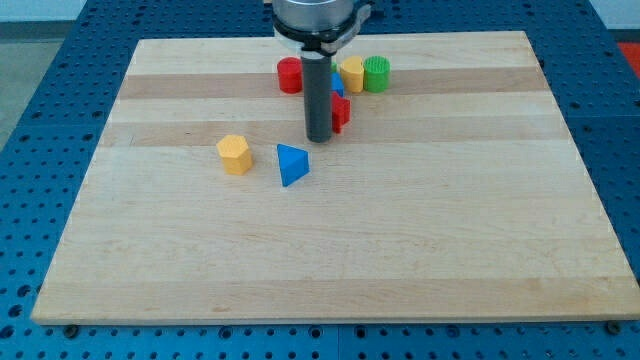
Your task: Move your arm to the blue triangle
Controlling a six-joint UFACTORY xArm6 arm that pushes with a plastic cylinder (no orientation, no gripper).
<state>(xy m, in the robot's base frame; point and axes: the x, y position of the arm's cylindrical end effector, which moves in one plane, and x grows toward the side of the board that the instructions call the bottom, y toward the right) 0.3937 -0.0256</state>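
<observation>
The blue triangle (292,164) lies on the wooden board (330,250), left of the middle. My tip (320,139) is a short way up and to the right of it, with a small gap between them. The dark rod rises from there to the view's top. A yellow hexagon block (234,154) sits just left of the blue triangle.
Behind the rod at the view's top is a cluster: a red cylinder (290,75), a yellow block (352,73), a green cylinder (377,74), a partly hidden blue block (338,86) and a red block (342,113) touching the rod's right side.
</observation>
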